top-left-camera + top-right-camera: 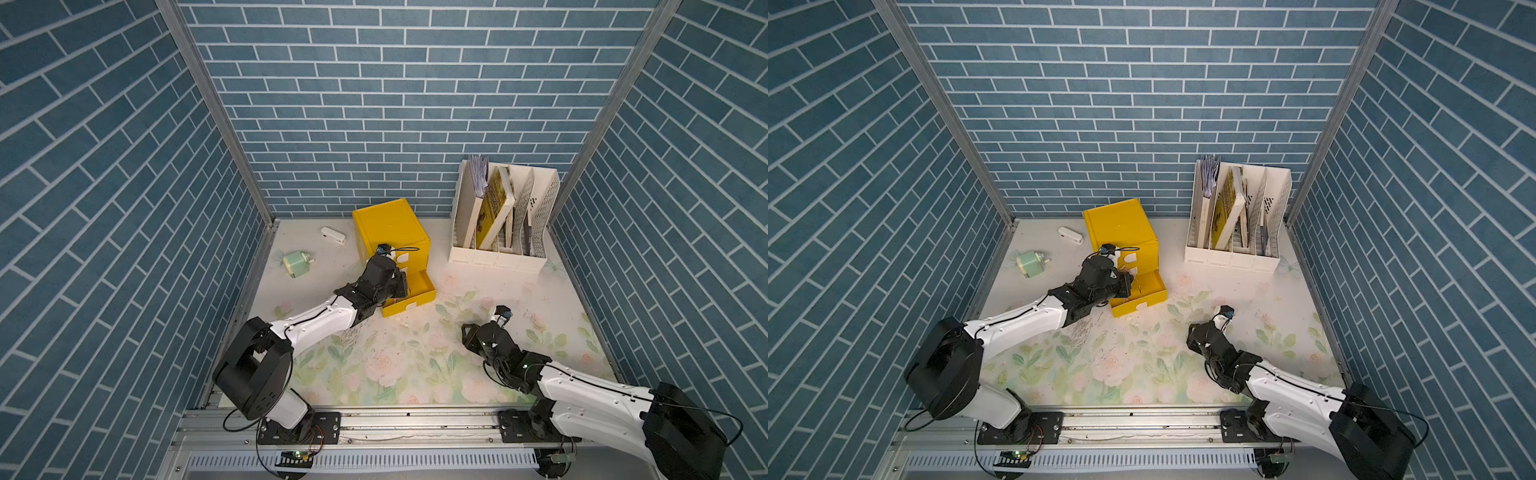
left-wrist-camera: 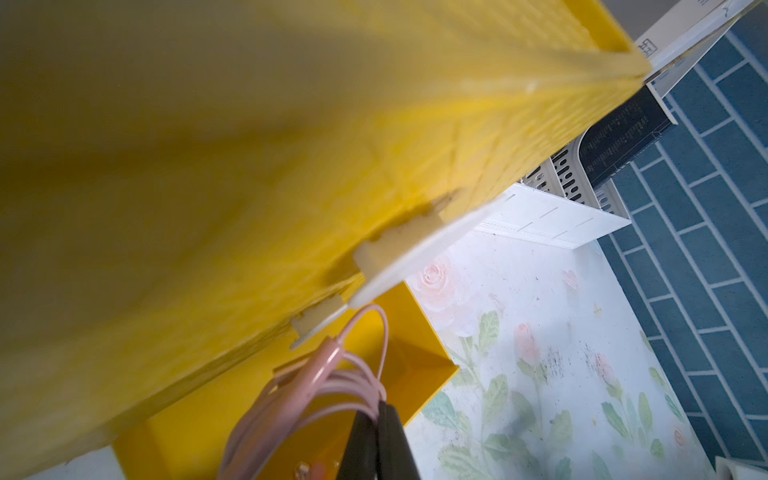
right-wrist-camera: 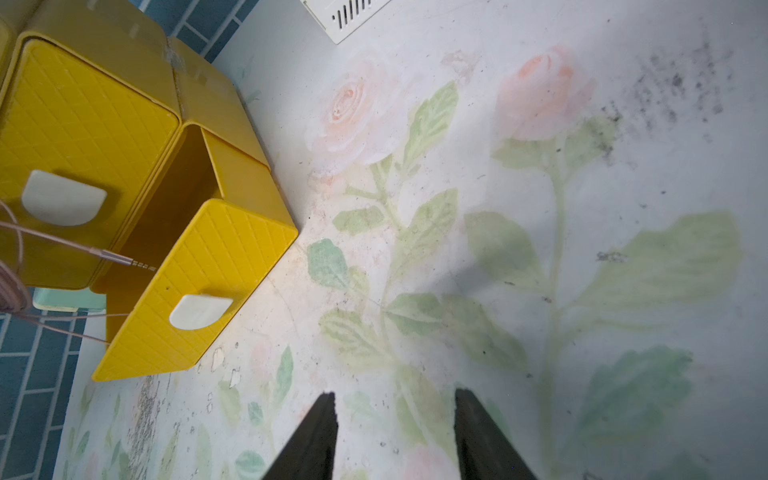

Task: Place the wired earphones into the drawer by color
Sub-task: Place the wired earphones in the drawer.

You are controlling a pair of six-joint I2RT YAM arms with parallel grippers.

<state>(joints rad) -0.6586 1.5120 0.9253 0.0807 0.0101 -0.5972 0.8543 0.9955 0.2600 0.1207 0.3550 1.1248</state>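
Three blue brick walls [image 1: 374, 104] enclose a floral tabletop [image 1: 395, 365].

Cabinet [image 1: 390, 226]: yellow. Open bottom drawer [image 3: 199, 291]: yellow, front embossed with a diamond quilt pattern; handle [image 3: 199, 316] white. Earphones [image 2: 332, 382]: pinkish-copper cable, metallic plug. Left hand [image 2: 382, 409] and right hand [image 3: 395, 399]: black. Counter [image 1: 415, 361]: white, printed with pale pink roses and green leaves, speckled with dark scuffs. Walls [image 1: 374, 104]: blue brick pattern, white joints. File rack [image 1: 498, 257], right of the cabinet: white, perforated dividers, holding a yellow book [image 1: 494, 208]. Left of the cabinet: one mint-green object [image 1: 296, 262], one white object [image 1: 333, 235].
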